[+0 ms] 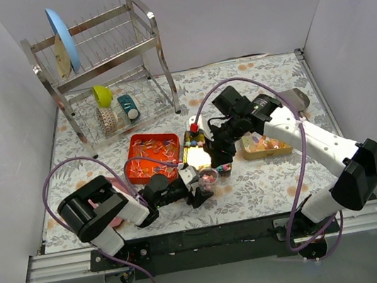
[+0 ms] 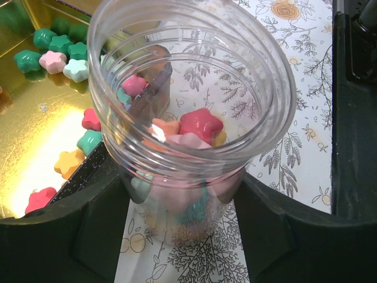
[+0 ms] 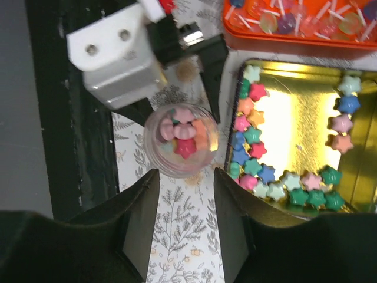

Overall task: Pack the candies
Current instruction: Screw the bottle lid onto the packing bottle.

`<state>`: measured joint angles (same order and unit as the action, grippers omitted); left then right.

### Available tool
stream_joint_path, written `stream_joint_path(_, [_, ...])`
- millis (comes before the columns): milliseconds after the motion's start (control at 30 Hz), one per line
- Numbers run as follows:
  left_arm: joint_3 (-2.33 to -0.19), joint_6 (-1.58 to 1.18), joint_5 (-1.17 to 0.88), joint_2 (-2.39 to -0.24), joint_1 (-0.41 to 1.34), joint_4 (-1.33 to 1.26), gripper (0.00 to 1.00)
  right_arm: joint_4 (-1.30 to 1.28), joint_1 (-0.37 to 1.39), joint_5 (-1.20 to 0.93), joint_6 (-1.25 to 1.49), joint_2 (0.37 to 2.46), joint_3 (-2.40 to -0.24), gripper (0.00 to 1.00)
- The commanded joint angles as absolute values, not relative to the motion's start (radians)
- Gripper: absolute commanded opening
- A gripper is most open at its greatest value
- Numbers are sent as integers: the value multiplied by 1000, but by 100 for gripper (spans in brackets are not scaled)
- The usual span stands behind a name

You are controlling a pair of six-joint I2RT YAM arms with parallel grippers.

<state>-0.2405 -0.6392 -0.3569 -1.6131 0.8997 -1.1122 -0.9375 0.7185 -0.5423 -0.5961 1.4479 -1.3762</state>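
Near the middle of the desk [image 1: 267, 186], just beside the gold tin [image 3: 300, 135], my left fingers [image 2: 76, 236] are closed on the lower body of a small clear jar [image 2: 280, 112]. One finger presses on each side, and the jar stands upright with its threaded mouth open to the top. I cannot tell whether its base rests on the flowered cloth or hangs just over it. Inside lie a few star candies [image 2: 201, 124], red, pink and orange, piled at the bottom.

My right fingers [image 3: 138, 230] hover above the desk with their tips higher than the jar's rim. They stand partly apart and grip nothing; only the printed cloth shows in the gap between them.

Most of the star-shaped candies are in the gold tin, strung along its left wall and near edge in green, blue, pink and orange, with a few more down the far side; the shiny middle is bare. Left of the tin sits a red tray [image 3: 277, 39] holding stick sweets [image 3: 283, 20], round colourful pieces on white sticks. Off to my right, a yellow tray [image 1: 270, 156] holds more sweets, too small for me to tell their kind.

At the far left corner stands a dish rack [image 1: 101, 62] with a blue plate [image 1: 63, 39] upright in its upper tier
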Motion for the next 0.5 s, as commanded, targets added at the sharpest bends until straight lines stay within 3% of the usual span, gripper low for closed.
stream_joint_path(0, [-233, -612, -316, -1670, 920, -1052, 0, -917, 749, -658, -643, 1477, -1388, 51])
stream_joint_path(233, [-241, -531, -210, -1787, 1055, -1206, 0, -885, 755, -684, -718, 1447, -1289, 48])
stream_joint_path(467, [-244, -543, -207, -1792, 1063, -1203, 0, -877, 782, -683, -727, 1439, -1259, 40])
